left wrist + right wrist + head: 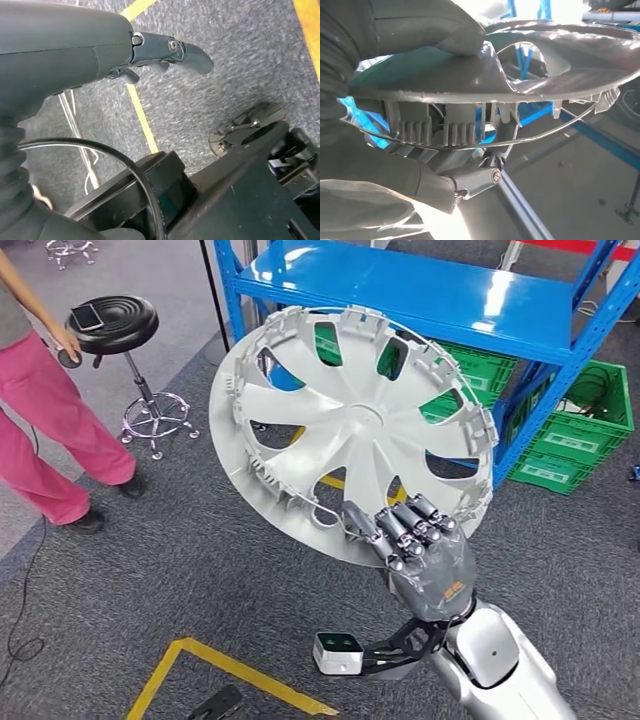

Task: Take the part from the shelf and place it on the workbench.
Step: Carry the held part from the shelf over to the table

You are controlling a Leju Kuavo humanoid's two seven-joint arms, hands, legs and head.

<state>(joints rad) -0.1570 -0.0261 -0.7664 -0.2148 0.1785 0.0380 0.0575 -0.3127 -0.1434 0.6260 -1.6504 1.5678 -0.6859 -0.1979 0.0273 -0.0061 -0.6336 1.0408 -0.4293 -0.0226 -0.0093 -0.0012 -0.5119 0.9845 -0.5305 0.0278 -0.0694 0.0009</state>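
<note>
- In front of the blue shelf (423, 295), the right robot hand (423, 550) holds a silver wheel cover (355, 420) up in the air, well above the grey carpet (189, 560).
- The right robot hand is clamped on the near rim of the wheel cover, its grey fingers (411, 525) curled over the edge; from the right wrist view, the thumb (433, 22) presses one face of the wheel cover (554, 55) and a finger (471, 180) lies against the clipped side.
- The wheel cover is tilted, with its ribbed, clipped inner side facing the robot.
- The left robot hand (94, 50) hangs over the carpet, with nothing in it and a finger (181, 50) stretched out straight; I cannot tell how the other fingers lie.
- Green crates (581, 435) sit under the shelf on the far right.
- On the far left stands a person in pink trousers (45, 430), one hand (66, 340) beside a black stool (113, 325) that has a phone (87, 316) on its seat.
- Yellow tape lines (226, 665) cross the carpet near the robot.
</note>
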